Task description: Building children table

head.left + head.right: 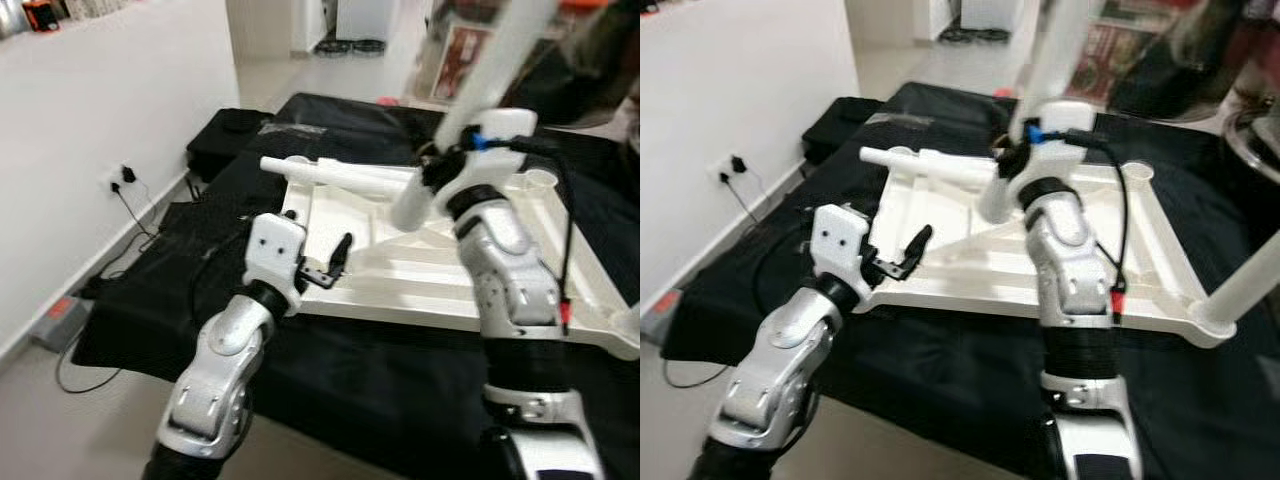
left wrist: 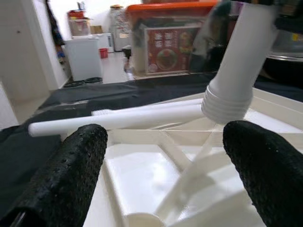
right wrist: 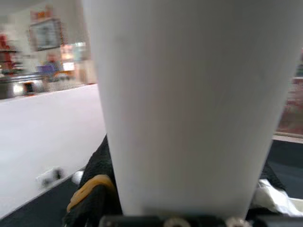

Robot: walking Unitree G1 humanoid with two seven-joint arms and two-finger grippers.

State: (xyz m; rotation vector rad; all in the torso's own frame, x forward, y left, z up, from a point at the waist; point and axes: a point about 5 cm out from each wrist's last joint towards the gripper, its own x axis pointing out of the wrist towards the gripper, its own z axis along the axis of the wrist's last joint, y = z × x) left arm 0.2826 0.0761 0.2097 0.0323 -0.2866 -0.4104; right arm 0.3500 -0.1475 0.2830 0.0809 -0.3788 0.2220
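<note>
So we're at the leg-fitting step: our right gripper (image 1: 432, 172) is clamped on a white table leg (image 1: 495, 60), its ribbed threaded end hanging over the upturned white tabletop (image 1: 420, 270) that lies on the black cloth (image 1: 330, 370) — next move, we reckon, is steering that end into a corner socket and twisting it home. Our left gripper (image 1: 335, 262) hovers at the tabletop's near-left edge with fingers spread and nothing in them. The tabletop is ribbed plastic underneath, one leg (image 1: 1245, 285) already stands in the near-right corner, and another leg (image 1: 335, 175) lies across the far side.
</note>
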